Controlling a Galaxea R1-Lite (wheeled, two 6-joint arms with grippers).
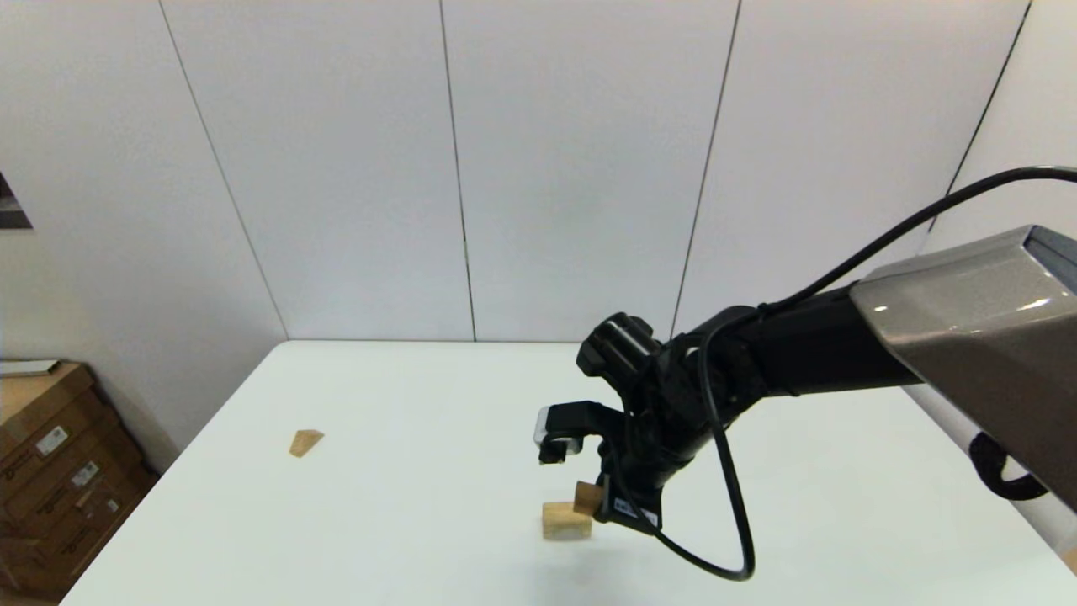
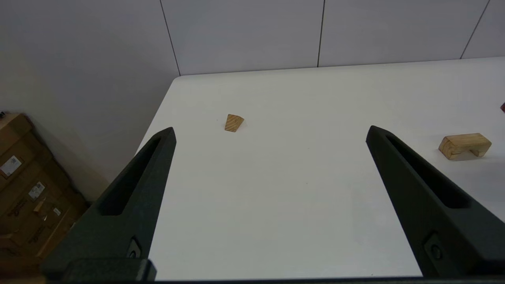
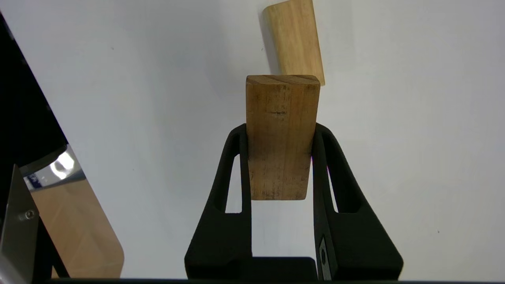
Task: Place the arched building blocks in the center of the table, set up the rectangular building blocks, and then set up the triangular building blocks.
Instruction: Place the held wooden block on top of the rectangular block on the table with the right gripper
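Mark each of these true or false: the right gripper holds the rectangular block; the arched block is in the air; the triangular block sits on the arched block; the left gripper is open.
1. The right gripper holds the rectangular block. True.
2. The arched block is in the air. False: it rests on the table.
3. The triangular block sits on the arched block. False: it lies alone, far off toward the robot's left.
4. The left gripper is open. True: nothing between its fingers.

You see the arched block (image 1: pixel 566 519) near the table's (image 1: pixel 404 522) middle, the rectangular block (image 1: pixel 588 497) just above its right end, and the triangular block (image 1: pixel 305 441) well apart at far left.
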